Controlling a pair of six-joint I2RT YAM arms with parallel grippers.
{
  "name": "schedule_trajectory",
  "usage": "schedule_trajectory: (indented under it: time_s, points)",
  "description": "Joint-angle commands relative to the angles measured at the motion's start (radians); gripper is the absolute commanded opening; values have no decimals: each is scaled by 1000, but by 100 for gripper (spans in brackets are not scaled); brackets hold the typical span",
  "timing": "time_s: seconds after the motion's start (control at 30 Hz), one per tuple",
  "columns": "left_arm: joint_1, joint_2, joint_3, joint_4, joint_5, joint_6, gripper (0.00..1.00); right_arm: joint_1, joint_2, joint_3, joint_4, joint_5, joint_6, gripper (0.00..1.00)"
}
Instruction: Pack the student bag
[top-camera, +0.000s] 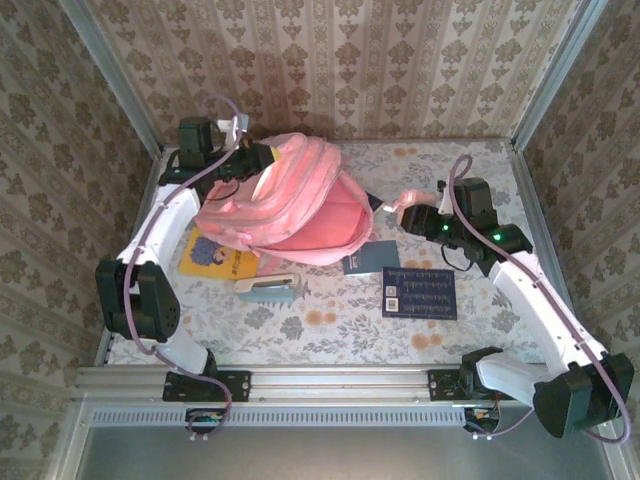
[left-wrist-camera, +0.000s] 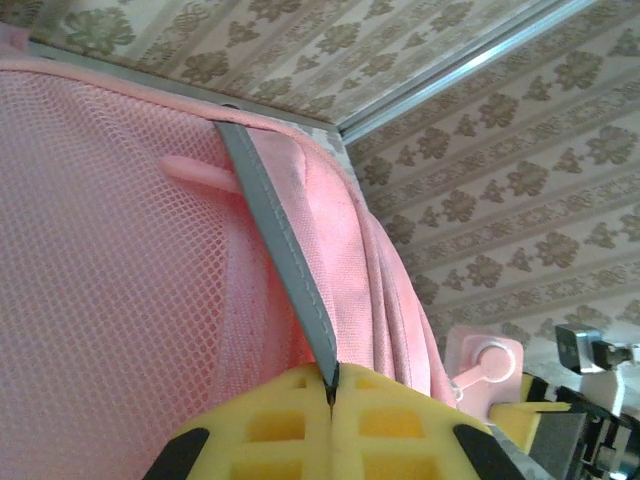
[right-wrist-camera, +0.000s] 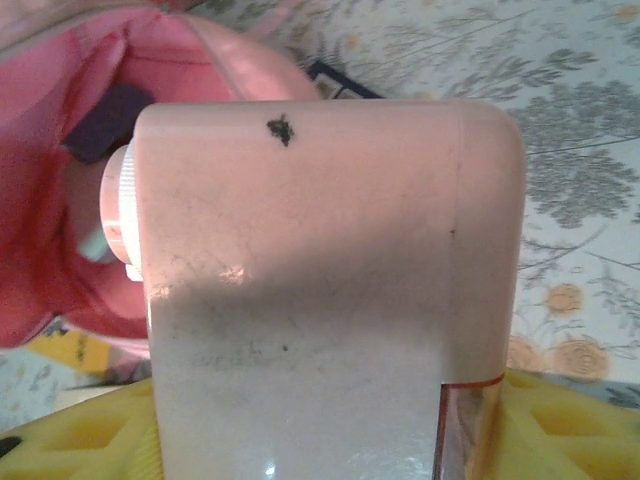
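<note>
Student bag (top-camera: 285, 200) in left claw (left-wrist-camera: 330, 395), pink bottle (right-wrist-camera: 320, 250) in right claw (right-wrist-camera: 320, 435).

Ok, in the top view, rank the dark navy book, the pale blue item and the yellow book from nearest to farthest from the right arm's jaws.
1. The dark navy book, right of centre, toward the table's near edge.
2. The pale blue item, left of centre, just in front of the student bag.
3. The yellow book, far left, at the bag's edge.
</note>
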Motion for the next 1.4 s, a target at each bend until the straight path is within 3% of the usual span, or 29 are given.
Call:
schedule_trajectory:
  time_s: [0.0, 0.27, 0.47, 0.73, 0.8, 0.97, 1.2, 1.37]
  points:
    - [-8, -58, 138, 16, 139, 37, 0, 33, -18, -6, 66, -108, -12, 58]
    - [-9, -48, 182, 51, 227, -13, 0, 123, 86, 38, 142, -175, 15, 58]
    - [-9, -63, 123, 194, 295, -89, 0, 194, 187, 79, 227, -203, 28, 60]
    - [-9, -73, 74, 282, 316, -137, 0, 261, 431, 206, 331, -271, 140, 63]
    - [-11, -74, 67, 293, 320, -143, 0, 278, 484, 240, 356, -257, 184, 63]
    - [-17, -72, 50, 319, 324, -153, 0, 307, 607, 320, 420, -87, 349, 66]
    - [-40, -58, 55, 330, 325, -146, 0, 315, 841, 486, 578, -76, 524, 67]
    - [-53, -39, 57, 361, 331, -160, 0, 340, 959, 574, 665, 22, 597, 71]
